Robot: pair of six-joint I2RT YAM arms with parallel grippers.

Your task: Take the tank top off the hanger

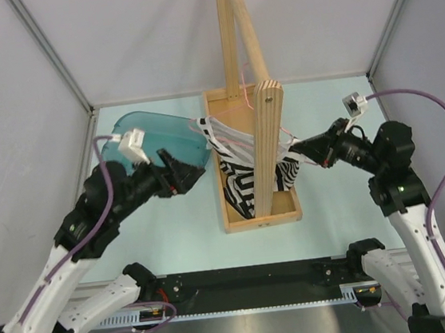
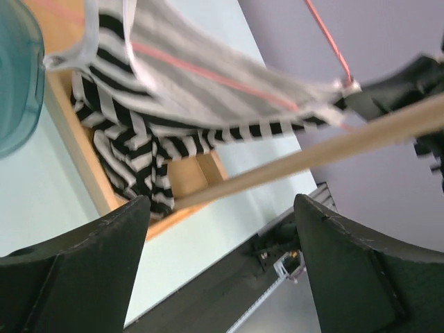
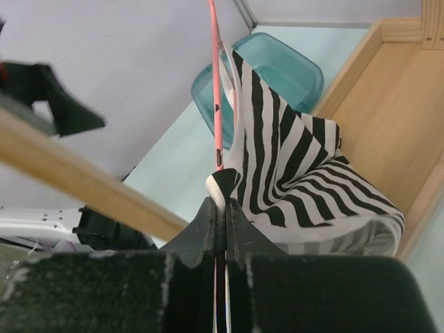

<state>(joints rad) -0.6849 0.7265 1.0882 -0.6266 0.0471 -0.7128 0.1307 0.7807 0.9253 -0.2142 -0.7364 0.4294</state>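
Pale green table (image 1: 174, 236) with wooden stand (image 1: 268, 145): the right gripper (image 3: 223, 208) is clamped on a corner of the hanger (image 3: 214, 83), presumably to steady it, with the tank top (image 3: 298, 173) draped just ahead of its tips, while the left gripper (image 1: 181, 171), fingers apart, is aimed at the cloth.

The tank top (image 1: 239, 185) hangs crumpled into the wooden tray (image 1: 261, 220) beside the post (image 1: 267, 145).
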